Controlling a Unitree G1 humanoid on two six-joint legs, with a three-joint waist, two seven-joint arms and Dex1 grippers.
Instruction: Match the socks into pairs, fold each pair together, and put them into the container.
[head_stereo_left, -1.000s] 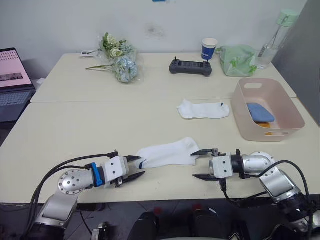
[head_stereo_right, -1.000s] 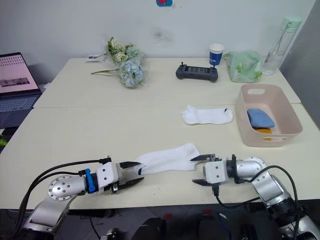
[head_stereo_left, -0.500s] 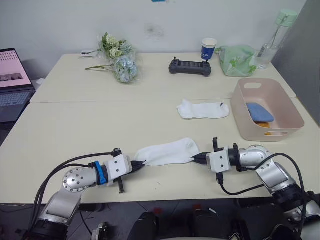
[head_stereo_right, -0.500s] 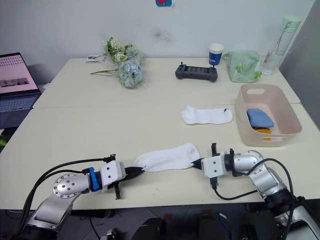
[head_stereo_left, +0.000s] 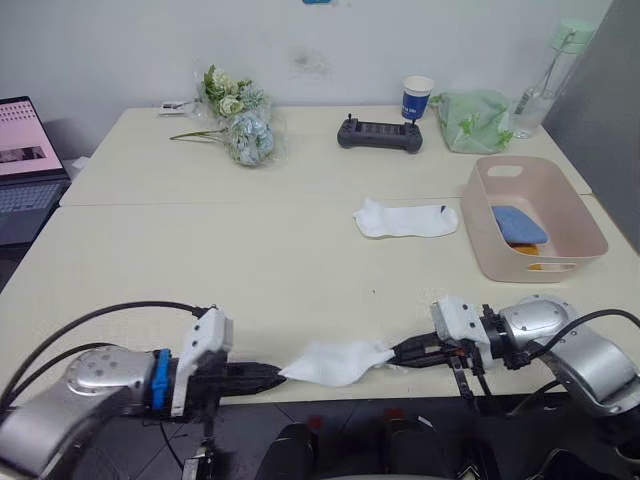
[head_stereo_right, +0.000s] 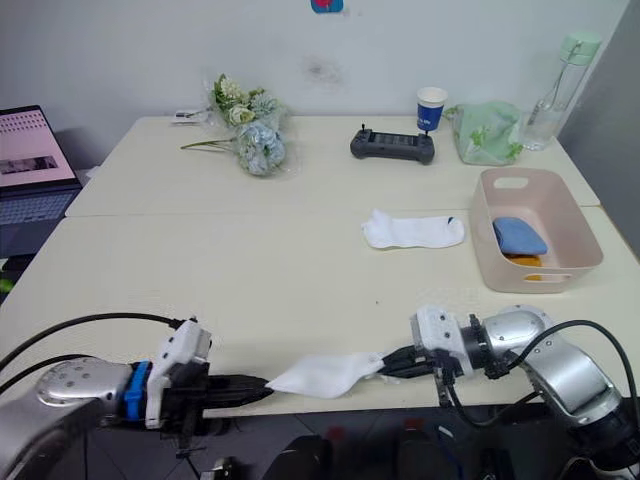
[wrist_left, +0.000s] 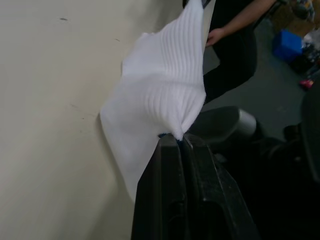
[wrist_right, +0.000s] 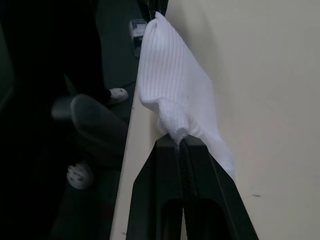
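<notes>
White sock (head_stereo_left: 335, 361) limp, light, sags at table (head_stereo_left: 200, 260) edge | left claw (head_stereo_left: 272, 374), right claw (head_stereo_left: 398, 352) each pinch one end | grip ends firmly

White socks, pink basket

Two white socks (head_stereo_left: 336, 361) (head_stereo_left: 406, 218) on a cream surface (head_stereo_left: 200, 260); blue sock (head_stereo_left: 520, 224) over orange in the pale pink basket (head_stereo_left: 575, 215).

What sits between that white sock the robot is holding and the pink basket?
The right gripper and bare tabletop separate the held white sock from the pale pink plastic basket. The second white sock lies farther back, off that path.
</notes>
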